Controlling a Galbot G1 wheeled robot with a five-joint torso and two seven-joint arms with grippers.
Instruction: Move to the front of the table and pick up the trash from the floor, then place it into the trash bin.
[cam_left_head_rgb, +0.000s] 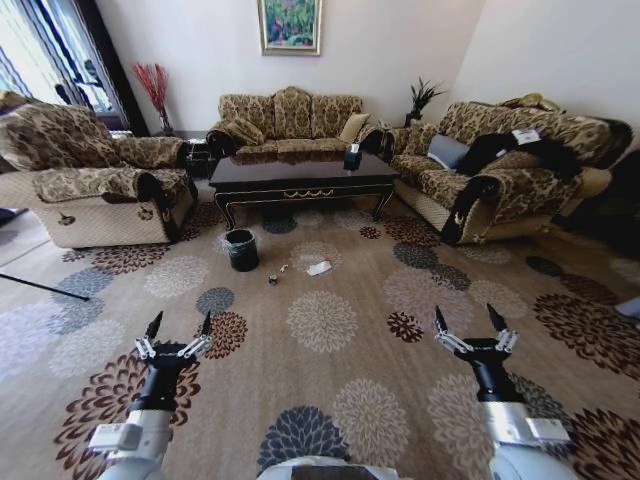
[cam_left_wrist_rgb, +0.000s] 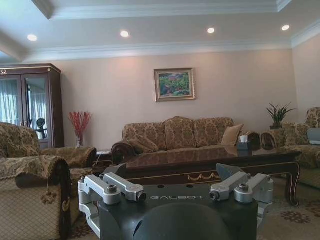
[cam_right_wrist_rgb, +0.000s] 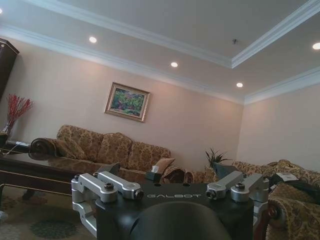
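The dark wood table (cam_left_head_rgb: 300, 178) stands ahead in the middle of the room, and its glossy top (cam_left_wrist_rgb: 200, 161) also appears in the left wrist view. On the patterned floor (cam_left_head_rgb: 400, 270) in front of it lies the trash: a crumpled white wrapper (cam_left_head_rgb: 319, 268), a tiny white scrap (cam_left_head_rgb: 284, 268) and a small dark can (cam_left_head_rgb: 272, 280). The black trash bin (cam_left_head_rgb: 241, 249) stands just left of them, near the table's left leg. My left gripper (cam_left_head_rgb: 180, 322) and right gripper (cam_left_head_rgb: 465, 316) hover open and empty over the carpet, far short of the trash.
A patterned armchair (cam_left_head_rgb: 90, 185) sits on the left, a sofa (cam_left_head_rgb: 290, 115) behind the table, and another sofa (cam_left_head_rgb: 500, 170) with dark clothing on the right. A tissue box (cam_left_head_rgb: 352, 157) is on the table. A thin black rod (cam_left_head_rgb: 40, 287) lies on the floor at left.
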